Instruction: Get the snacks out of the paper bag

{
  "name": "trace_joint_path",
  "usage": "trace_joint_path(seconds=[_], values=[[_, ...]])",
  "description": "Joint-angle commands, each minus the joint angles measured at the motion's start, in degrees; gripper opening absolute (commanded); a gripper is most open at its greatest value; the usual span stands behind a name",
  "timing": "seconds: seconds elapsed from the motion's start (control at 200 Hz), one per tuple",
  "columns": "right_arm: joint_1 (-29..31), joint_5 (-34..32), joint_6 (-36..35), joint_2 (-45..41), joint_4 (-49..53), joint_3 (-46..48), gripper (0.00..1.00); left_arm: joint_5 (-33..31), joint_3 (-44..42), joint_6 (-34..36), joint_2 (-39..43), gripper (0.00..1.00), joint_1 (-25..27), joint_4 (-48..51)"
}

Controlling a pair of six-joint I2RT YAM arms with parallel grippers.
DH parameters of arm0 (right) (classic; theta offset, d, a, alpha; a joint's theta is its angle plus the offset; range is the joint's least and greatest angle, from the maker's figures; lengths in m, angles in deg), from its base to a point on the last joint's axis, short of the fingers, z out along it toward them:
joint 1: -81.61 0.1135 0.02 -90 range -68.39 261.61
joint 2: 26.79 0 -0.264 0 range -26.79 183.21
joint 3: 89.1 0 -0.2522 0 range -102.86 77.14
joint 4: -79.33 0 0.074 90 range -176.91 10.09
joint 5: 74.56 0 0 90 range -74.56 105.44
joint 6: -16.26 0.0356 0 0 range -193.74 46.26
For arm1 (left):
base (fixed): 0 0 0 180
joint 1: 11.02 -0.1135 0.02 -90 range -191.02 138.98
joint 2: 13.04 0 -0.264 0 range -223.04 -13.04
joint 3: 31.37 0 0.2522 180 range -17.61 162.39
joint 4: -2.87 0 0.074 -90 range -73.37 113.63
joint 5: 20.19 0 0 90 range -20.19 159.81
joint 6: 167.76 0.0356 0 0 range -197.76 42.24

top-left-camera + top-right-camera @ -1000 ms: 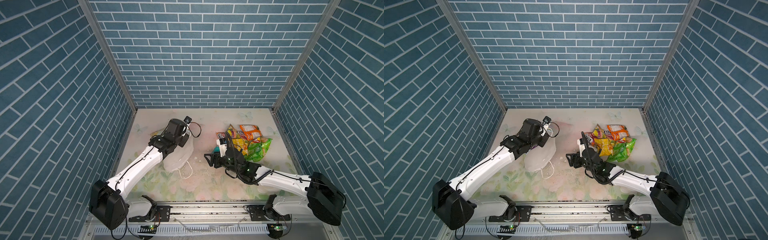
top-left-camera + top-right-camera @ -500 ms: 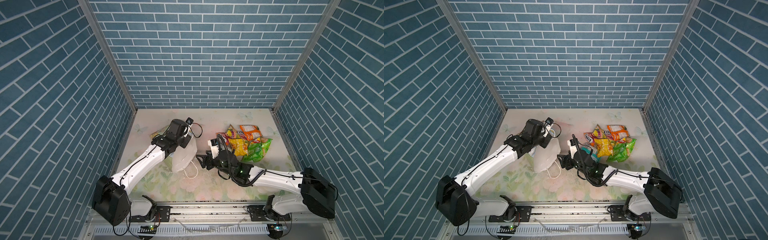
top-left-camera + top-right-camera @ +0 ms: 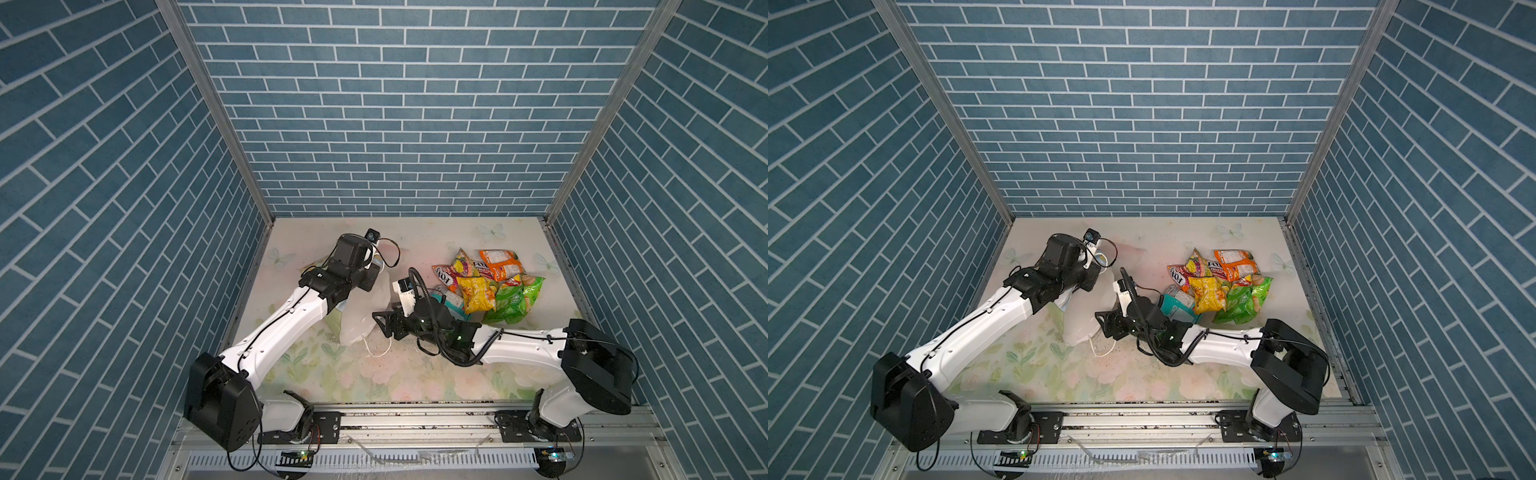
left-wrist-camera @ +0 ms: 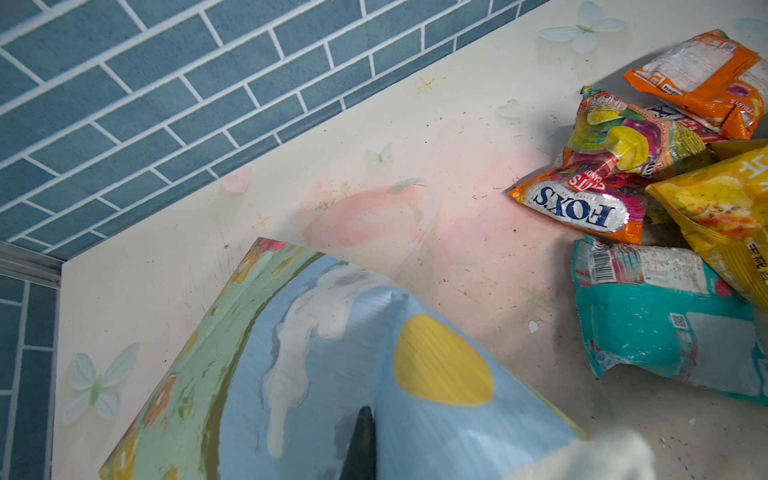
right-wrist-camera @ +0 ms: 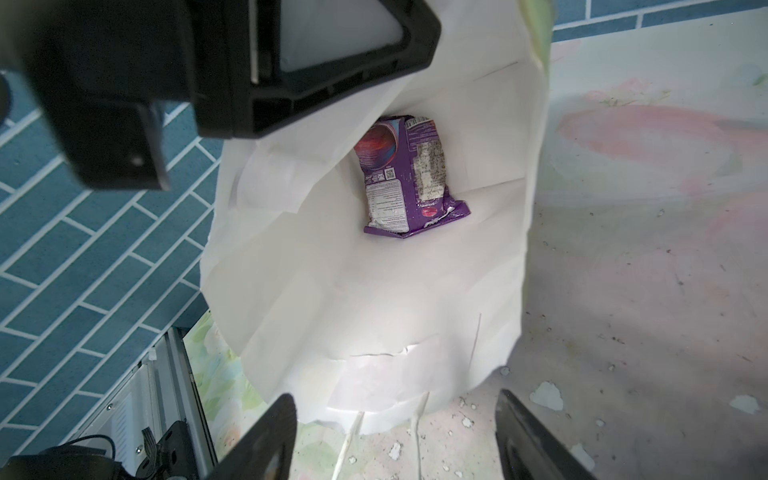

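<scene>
While L claw (image 4: 360,440) pinches bag (image 5: 374,311) w/ purple snack (image 5: 405,174) inside, R claw (image 5: 395,440) gapes empty.

left tool (image 4: 362,432) pinched shut, right tool (image 5: 397,436) spread wide

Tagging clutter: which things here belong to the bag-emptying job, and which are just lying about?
Job: paper bag, held by left gripper; purple packet inside it; snack pile outside; right gripper, jaws open.
Lying about: white flecks on tabletop.
</scene>
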Motion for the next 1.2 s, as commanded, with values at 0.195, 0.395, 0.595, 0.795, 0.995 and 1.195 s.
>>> trace_joint_path(seconds=[0.195,0.395,0.595,0.795,0.995,1.195], values=[[0.25,3.65,2.74,6.67,-2.2,-3.76,0.75,2.86,0.86,-2.94,2.27,0.0,-0.38,-0.98],[0.34,4.96,3.44,8.72,-2.35,-4.78,0.74,3.56,0.7,-2.6,3.01,0.0,-0.38,-1.13],[0.35,5.34,3.13,10.47,-1.65,-6.21,0.74,4.49,0.42,-2.74,3.96,0.0,-0.38,-1.47],[0.59,2.59,1.83,7.02,1.8,-5.43,0.72,4.59,0.51,-2.94,3.72,0.0,-0.38,-1.25],[2.22,-5.75,-2.45,-2.14,9.11,-3.52,0.72,2.58,0.86,-2.88,3.04,0.0,-0.38,-0.63],[2.87,-5.24,-4.97,-8.23,10.11,-2.63,0.71,2.27,1.21,-3.04,2.5,0.0,-0.38,-0.03]])
